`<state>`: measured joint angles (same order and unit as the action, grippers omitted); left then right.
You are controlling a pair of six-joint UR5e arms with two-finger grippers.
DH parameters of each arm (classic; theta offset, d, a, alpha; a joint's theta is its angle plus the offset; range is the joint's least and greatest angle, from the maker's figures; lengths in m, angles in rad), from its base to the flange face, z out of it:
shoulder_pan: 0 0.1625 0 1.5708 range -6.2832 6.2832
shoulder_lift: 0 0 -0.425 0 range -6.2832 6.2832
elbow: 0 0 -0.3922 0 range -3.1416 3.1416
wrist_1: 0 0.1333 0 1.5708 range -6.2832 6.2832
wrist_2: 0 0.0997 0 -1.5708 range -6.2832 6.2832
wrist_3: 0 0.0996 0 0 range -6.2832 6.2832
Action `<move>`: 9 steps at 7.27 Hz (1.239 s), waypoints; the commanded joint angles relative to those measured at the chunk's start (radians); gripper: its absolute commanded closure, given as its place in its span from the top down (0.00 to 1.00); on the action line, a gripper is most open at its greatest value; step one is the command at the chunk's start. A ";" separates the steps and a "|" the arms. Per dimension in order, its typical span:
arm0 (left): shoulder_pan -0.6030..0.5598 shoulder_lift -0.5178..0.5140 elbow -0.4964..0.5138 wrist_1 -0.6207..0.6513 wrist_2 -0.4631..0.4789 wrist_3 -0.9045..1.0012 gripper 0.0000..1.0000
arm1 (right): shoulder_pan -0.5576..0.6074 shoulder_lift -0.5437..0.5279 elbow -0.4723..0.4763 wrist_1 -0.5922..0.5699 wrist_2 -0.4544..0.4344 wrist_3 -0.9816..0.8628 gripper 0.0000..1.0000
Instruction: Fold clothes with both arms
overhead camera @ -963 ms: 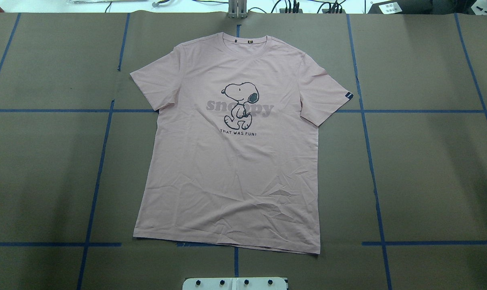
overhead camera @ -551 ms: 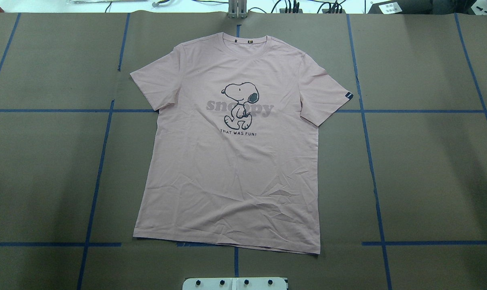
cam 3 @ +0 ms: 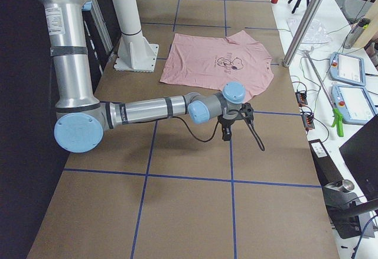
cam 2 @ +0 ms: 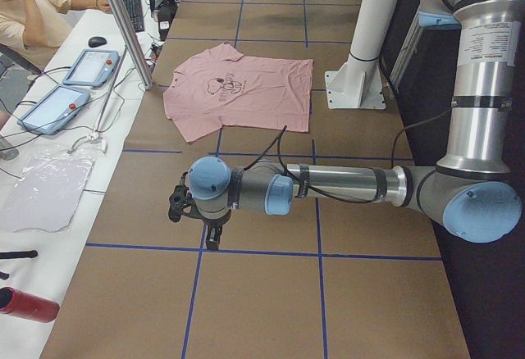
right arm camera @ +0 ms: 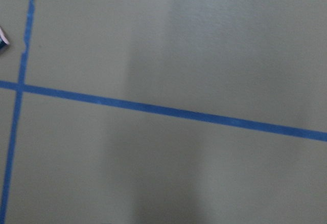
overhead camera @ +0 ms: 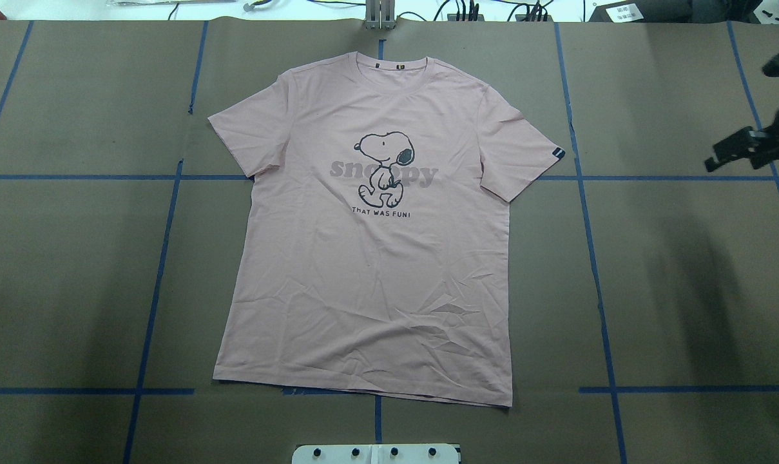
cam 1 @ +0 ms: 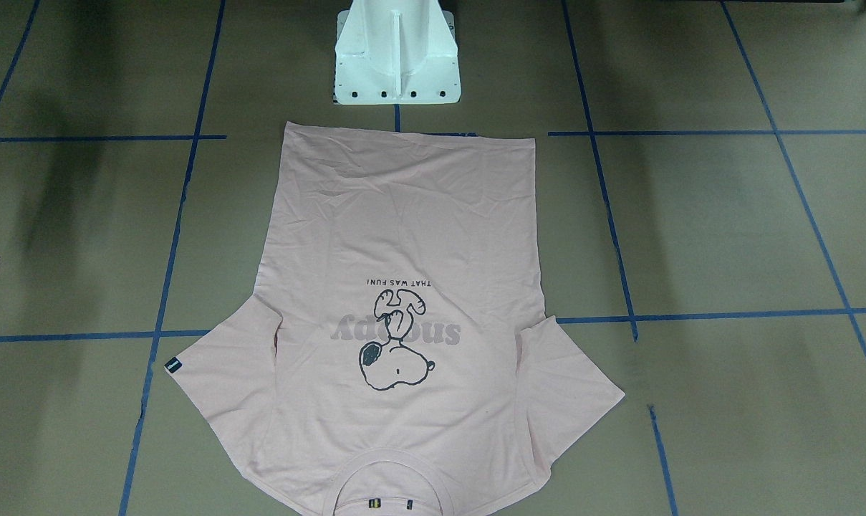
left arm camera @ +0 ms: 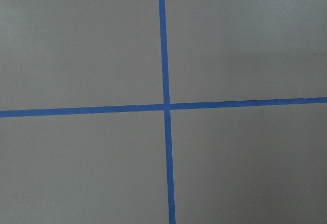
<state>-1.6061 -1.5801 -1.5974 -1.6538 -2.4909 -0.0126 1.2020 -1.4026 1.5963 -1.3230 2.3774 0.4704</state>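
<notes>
My right gripper (cam 3: 227, 133) hangs above the brown table cover (overhead camera: 673, 258), fingers pointing down. It holds nothing and touches nothing. In the overhead view it is only a dark shape at the right edge, so I cannot tell how far the fingers stand apart. The pink T-shirt (overhead camera: 370, 270) lies flat and unfolded, print up, well apart from this gripper on its left side. The part nearest to it is the sleeve with the small dark tag. The collar points away from the robot and the hem lies near the white base (cam 1: 395, 64).

My left gripper (cam 2: 212, 240) shows in the left side view only, so I cannot say if its fingers are together or apart. It hovers over bare cover close to a blue tape line (cam 2: 246, 248), carrying nothing, and the T-shirt lies well apart on its right side. Both wrist cameras show mostly cover and tape, with no fingers in view.
</notes>
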 commanded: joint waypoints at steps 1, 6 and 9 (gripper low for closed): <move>0.000 -0.001 -0.001 -0.017 -0.051 0.003 1.00 | -0.145 0.230 -0.117 0.008 -0.096 0.329 0.99; 0.006 -0.001 0.042 -0.156 -0.095 -0.003 1.00 | -0.260 0.404 -0.399 0.268 -0.306 0.747 0.84; 0.008 -0.001 0.042 -0.156 -0.103 -0.003 1.00 | -0.288 0.395 -0.414 0.291 -0.352 0.755 0.67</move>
<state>-1.5988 -1.5815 -1.5559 -1.8096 -2.5924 -0.0153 0.9257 -1.0053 1.1908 -1.0415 2.0554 1.2232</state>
